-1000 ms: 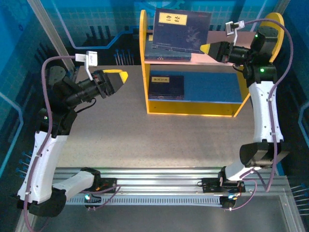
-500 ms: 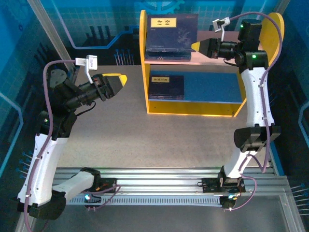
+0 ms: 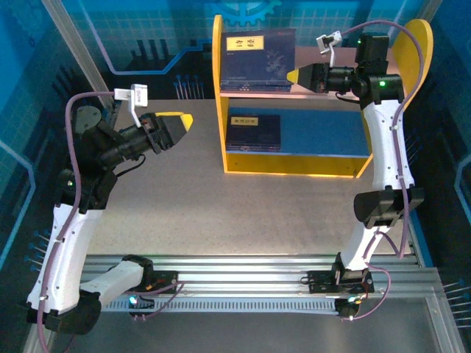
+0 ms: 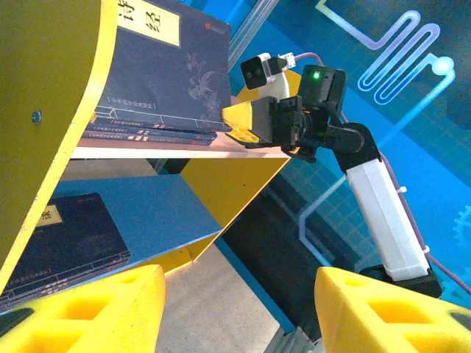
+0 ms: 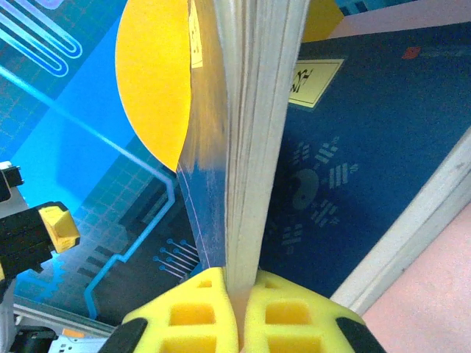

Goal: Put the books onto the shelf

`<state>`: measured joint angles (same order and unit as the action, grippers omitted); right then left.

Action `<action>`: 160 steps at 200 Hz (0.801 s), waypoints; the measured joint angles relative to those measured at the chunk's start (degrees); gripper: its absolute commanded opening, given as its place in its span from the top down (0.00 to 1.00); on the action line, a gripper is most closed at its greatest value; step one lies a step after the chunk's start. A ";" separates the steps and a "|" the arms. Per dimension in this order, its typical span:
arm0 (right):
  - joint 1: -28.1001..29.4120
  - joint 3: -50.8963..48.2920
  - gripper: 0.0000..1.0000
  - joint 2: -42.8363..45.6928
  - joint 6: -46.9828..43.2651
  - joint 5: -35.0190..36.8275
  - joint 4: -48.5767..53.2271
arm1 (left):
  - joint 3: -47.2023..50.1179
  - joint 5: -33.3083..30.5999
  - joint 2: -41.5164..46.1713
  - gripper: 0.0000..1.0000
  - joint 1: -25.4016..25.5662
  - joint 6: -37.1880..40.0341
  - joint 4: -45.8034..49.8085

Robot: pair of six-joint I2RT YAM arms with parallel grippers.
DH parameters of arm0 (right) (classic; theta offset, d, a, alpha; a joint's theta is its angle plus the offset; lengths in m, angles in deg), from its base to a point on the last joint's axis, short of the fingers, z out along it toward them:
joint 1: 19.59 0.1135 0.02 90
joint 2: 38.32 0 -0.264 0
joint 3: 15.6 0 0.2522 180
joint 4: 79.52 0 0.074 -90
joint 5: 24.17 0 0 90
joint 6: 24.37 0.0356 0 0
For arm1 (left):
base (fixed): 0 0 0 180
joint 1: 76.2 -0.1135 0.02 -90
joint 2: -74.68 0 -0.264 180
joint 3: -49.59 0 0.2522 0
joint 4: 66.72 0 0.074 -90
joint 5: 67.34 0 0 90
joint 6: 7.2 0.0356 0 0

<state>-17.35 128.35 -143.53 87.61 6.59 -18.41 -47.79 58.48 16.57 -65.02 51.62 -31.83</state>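
We look down on a grey table with 2 white robot arms bolted at its near edge. At the far side stands the shelf, a 2-tier unit with rounded yellow side panels, a pinkish top board and a blue lower board. The right arm rises tall and reaches left over the top board, while the left arm bends above the bare table, well apart from the shelf's left panel. On the top board a small stack of books lies flat against the left panel, all dark navy. Above that stack the held book stands tilted, its cover and yellow title label facing up toward the overhead camera. We cannot tell whether its lower edge touches the stack. 1 more book, the lower book, lies flat on the blue board, at its left end. The right gripper is clamped on the held book's right edge - in the right wrist view its yellow fingers squeeze the pale page block. The left gripper hangs over the table with its jaws partly open and nothing between them.
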 measured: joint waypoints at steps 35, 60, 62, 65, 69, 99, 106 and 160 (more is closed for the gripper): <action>0.07 0.00 0.95 -0.15 -0.02 0.35 0.26 | 0.26 0.00 0.09 0.43 -0.22 0.00 0.00; 0.35 0.02 0.94 -0.20 0.00 0.35 0.26 | 0.28 0.00 0.09 0.43 -0.26 0.00 0.00; 0.35 0.02 0.94 -0.20 0.00 0.37 0.26 | 0.28 0.00 0.09 0.43 -0.26 0.00 0.00; 0.37 0.04 0.94 -0.22 0.00 0.37 0.26 | 0.28 0.00 0.09 0.43 -0.26 0.00 0.00; 0.39 0.07 0.94 -0.22 0.00 0.39 0.26 | 0.28 0.00 0.09 0.43 -0.26 0.00 0.00; 0.48 0.76 0.91 -0.52 0.02 0.63 0.24 | 0.59 0.02 0.09 0.43 -0.37 -0.02 0.00; 0.50 0.76 0.89 -0.55 0.02 0.74 0.24 | 0.61 0.02 0.07 0.43 -0.44 0.00 -0.02; 1.05 1.09 0.76 -0.70 0.22 1.22 0.26 | 0.66 0.02 0.09 0.43 -0.81 0.00 -0.02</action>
<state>-16.30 129.45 -144.23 87.83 7.81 -18.14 -47.13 58.50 16.66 -65.83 51.62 -31.85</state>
